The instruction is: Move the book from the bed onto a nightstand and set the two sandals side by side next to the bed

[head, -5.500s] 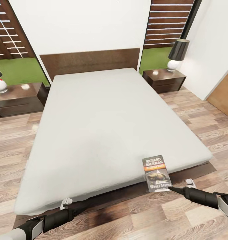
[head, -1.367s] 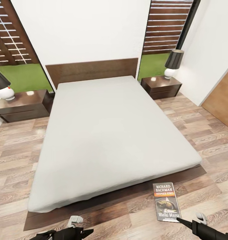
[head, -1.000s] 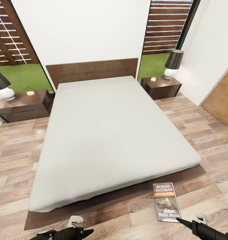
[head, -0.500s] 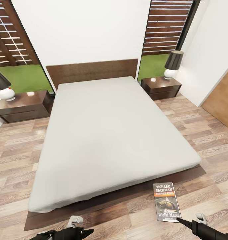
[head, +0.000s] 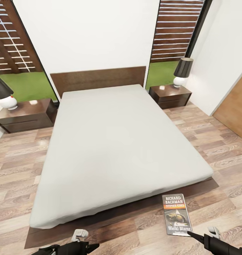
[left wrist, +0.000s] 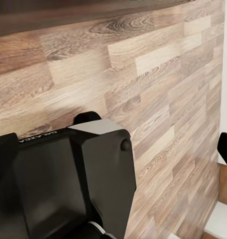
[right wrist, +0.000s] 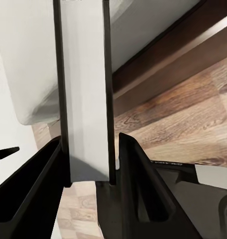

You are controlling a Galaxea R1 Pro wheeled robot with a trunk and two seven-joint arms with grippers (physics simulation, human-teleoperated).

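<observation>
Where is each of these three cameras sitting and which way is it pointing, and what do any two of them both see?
Head view: on the robot's head, looking forward and down over the bed toward the headboard; both arm ends show at its lower edge, the right gripper holding the book.
Left wrist view: on the left arm, looking along the left gripper at the wood floor.
Right wrist view: on the right arm, looking along its fingers clamping the book's edge, bed behind.
Shared: head and right wrist views both show book and bed.

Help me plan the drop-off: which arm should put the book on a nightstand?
Right. The right claw is shut on the book, and the nightstand on that side looks nearer.
</observation>
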